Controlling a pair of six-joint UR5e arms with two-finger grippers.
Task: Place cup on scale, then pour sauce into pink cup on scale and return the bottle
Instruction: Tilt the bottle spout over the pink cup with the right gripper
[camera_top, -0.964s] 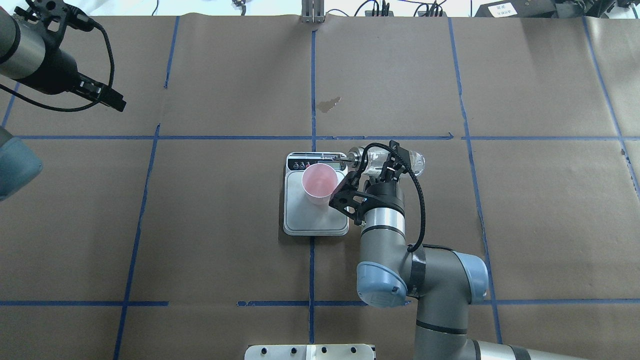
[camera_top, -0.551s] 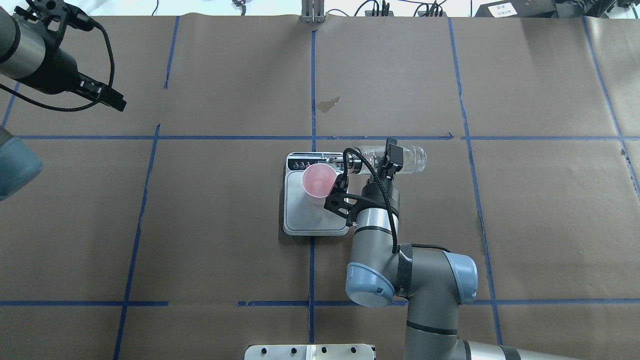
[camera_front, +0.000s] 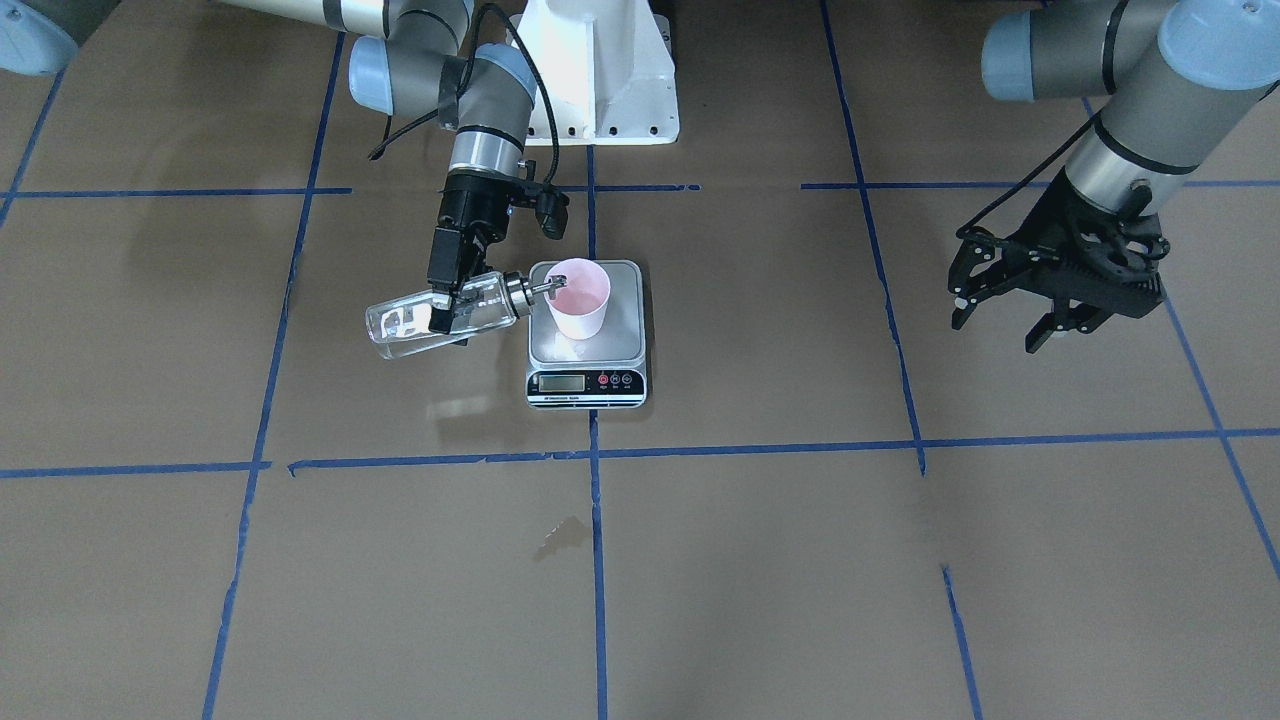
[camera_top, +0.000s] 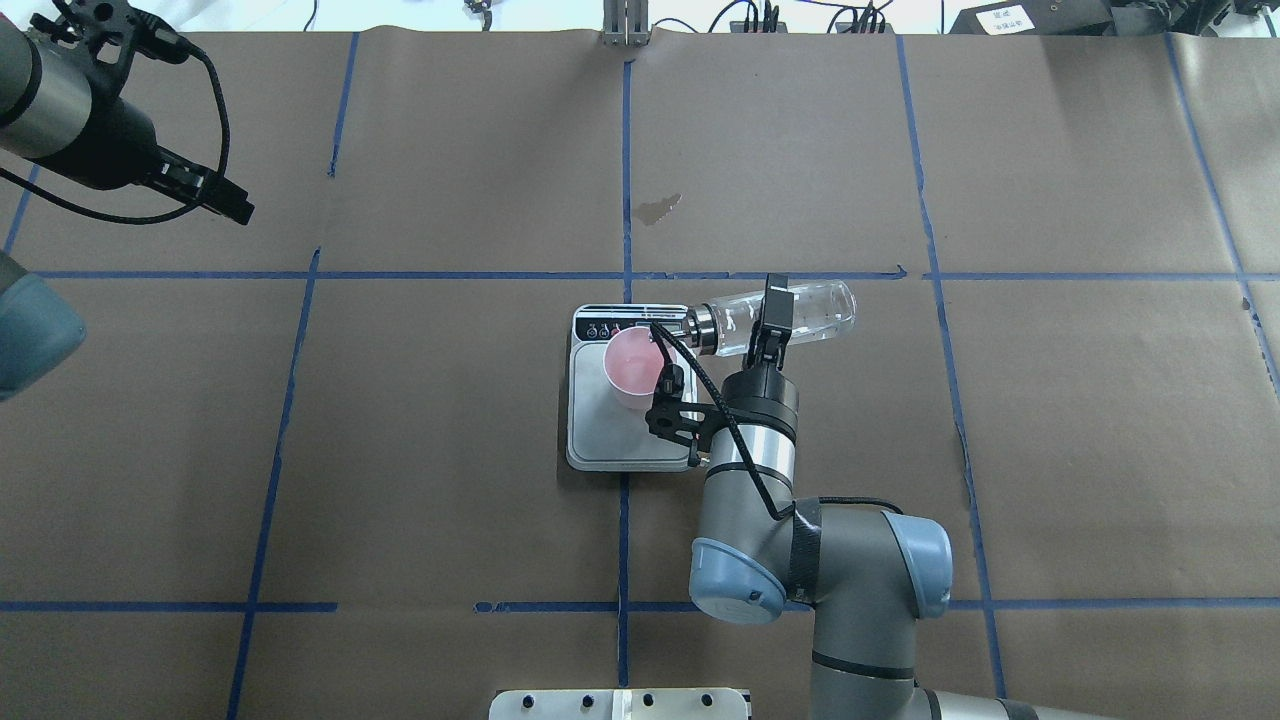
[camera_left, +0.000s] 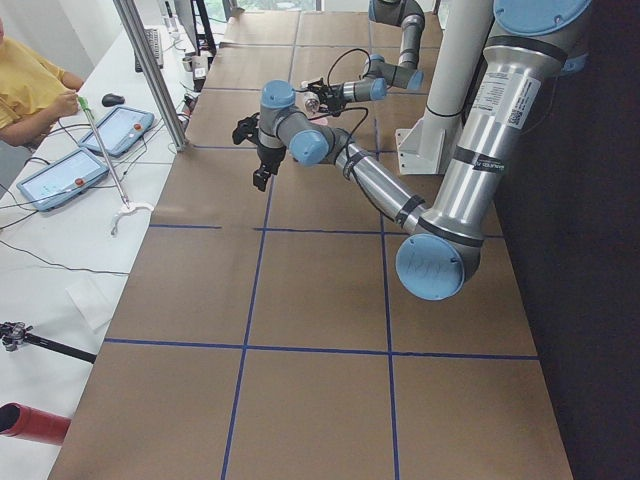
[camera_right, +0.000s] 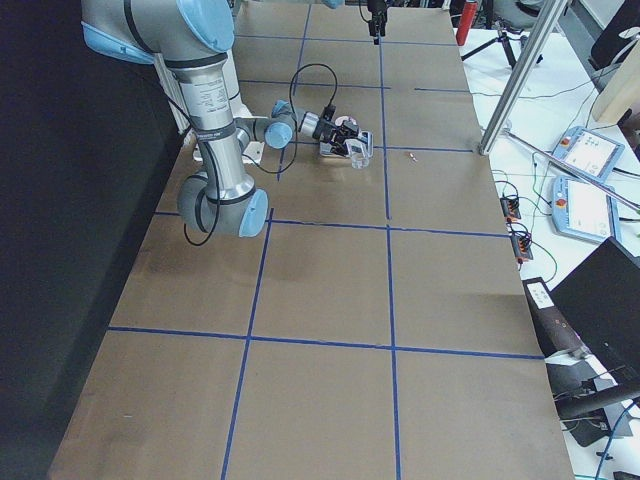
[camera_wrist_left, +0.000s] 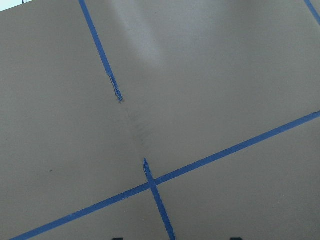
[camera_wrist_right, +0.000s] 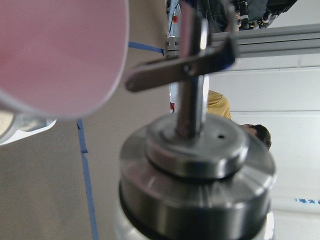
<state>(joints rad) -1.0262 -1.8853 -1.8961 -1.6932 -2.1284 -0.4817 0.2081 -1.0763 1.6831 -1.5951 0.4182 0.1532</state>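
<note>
Now my right end effector, clamped on the bottle, has swung it nearly level, spout at the cup rim above the scale; pouring should begin.

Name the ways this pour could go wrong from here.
1. The bottle lies nearly level in the right gripper, with its spout right at the rim of the cup. Liquid may run outside the cup onto the scale.
2. The spout is so close to the rim that a small move might knock the small cup over.
</note>
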